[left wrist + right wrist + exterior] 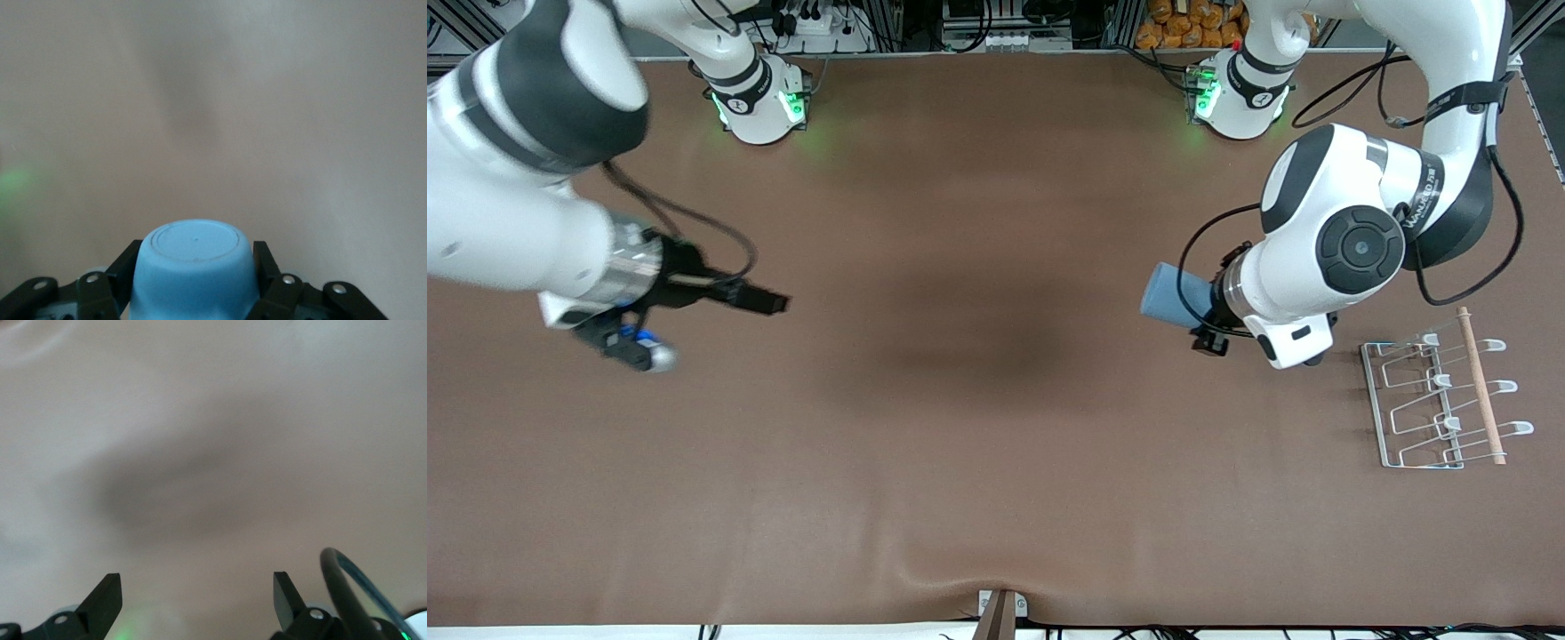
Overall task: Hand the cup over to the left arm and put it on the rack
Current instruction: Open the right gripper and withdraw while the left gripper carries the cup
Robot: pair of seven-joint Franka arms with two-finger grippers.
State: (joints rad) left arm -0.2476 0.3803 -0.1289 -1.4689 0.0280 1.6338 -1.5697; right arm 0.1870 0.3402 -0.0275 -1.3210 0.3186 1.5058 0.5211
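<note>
**Mia:** Holding the cup (1172, 293) was the left hand (1209, 307), right? Where was it?

**Ben:** Yes. The left hand was shut on the cup, one finger (270, 283) on each side. It hung up in the air over the table (978, 444), toward the left arm's end.

**Mia:** Which way did the cup point?

**Ben:** It was upright. Its flat bottom (195, 240) pointed away from the hand, down at the table. The open end was tucked in by the hand, so I could not see it.

**Mia:** And the rack (1440, 396)?

**Ben:** The rack sat on the table near the left arm (1352, 240), a bit closer to the front camera. A wooden rod (1481, 384) lay across it. The cup pointed down at the table, not at the rack.

**Mia:** So what did the arm need to do?

**Ben:** I think it had to swing the cup around and bring it over the prongs. The left arm was much nearer to the rack.

**Mia:** What about the right hand (769, 300)?

**Ben:** It was wide open and held nothing. It was moving over the right arm's end of the table, well apart from the cup.
</note>
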